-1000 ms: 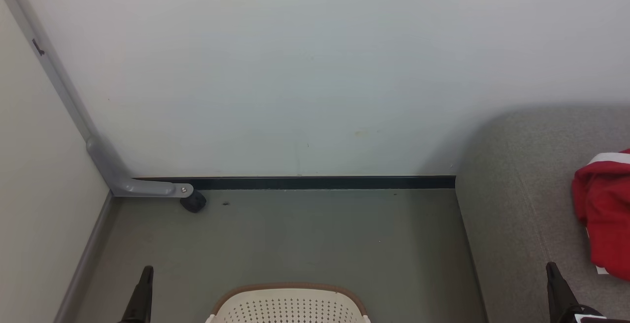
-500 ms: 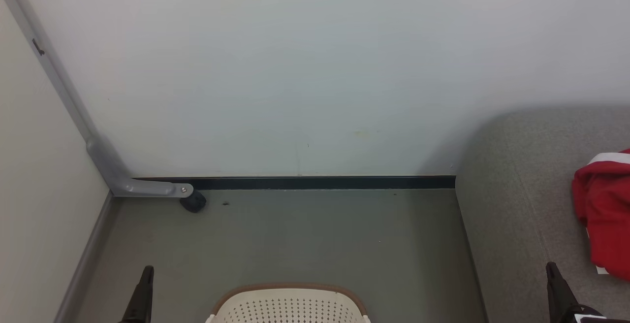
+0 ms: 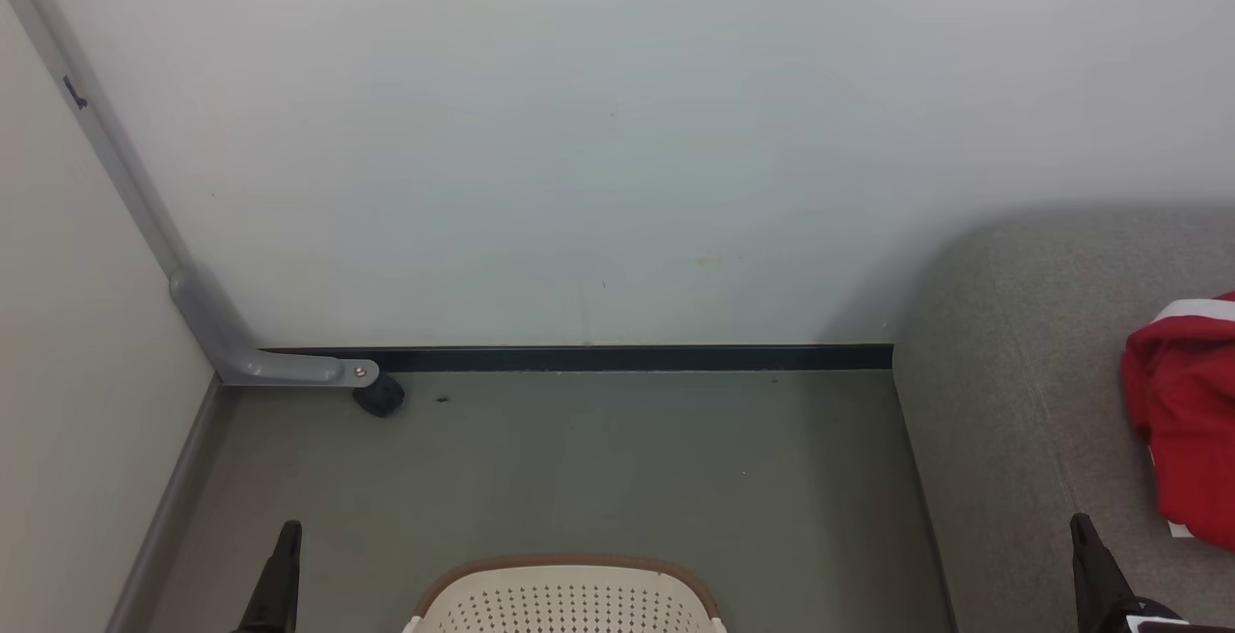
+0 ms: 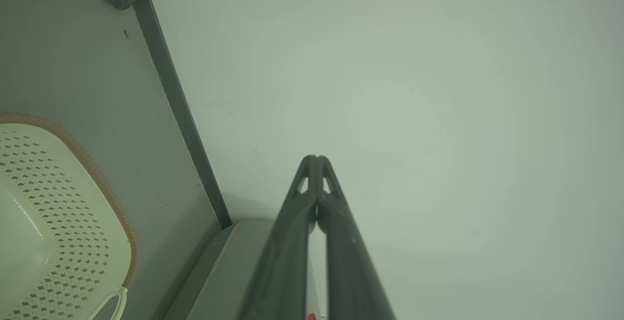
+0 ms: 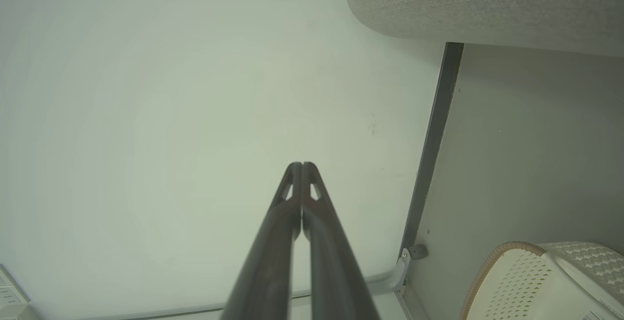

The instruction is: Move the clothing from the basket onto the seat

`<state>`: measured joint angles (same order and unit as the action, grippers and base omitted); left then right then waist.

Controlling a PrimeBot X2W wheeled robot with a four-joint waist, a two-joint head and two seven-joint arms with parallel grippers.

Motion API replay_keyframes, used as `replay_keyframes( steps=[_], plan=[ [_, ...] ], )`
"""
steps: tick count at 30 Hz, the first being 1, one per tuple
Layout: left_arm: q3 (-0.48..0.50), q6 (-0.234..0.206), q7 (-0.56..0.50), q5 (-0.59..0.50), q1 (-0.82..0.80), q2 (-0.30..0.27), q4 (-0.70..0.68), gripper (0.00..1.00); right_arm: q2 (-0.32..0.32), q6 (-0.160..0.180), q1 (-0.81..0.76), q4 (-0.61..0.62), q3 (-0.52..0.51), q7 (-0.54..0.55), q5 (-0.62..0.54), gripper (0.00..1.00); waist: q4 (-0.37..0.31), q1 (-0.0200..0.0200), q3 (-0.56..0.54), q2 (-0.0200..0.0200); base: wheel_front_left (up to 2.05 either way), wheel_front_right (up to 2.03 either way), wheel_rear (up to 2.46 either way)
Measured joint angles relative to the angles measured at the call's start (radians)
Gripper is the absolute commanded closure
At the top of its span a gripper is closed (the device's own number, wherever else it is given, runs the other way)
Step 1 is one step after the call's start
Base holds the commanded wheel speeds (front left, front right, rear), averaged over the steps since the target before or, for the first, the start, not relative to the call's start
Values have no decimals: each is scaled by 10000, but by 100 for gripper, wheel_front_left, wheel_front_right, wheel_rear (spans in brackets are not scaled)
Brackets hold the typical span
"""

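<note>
Since the head view matches the one from a second ago, nothing has moved; no progress in this interval.

Seat (image 3: 1023, 372): grey cushion at right, carrying the clothing (image 3: 1182, 421), a red heap with white trim.

Basket (image 3: 569, 562): on the floor, well apart from the seat; the part that shows holds no red.

Left gripper (image 4: 316, 160), right gripper (image 5: 302, 165): fingers pressed together, empty, pointing at the wall.

Judgement: transfer likely finished, or paused.
</note>
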<state>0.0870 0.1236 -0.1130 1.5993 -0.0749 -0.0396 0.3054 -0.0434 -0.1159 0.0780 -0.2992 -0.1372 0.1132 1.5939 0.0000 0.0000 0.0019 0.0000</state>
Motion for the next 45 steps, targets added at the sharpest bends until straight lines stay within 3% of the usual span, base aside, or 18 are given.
replay_keyframes(
  steps=[45],
  plan=[
    [-2,0,0,2,0,2,-21,100,2,0,0,0,2,0,2,100,0,0,1,0,0,0,0]
  ],
)
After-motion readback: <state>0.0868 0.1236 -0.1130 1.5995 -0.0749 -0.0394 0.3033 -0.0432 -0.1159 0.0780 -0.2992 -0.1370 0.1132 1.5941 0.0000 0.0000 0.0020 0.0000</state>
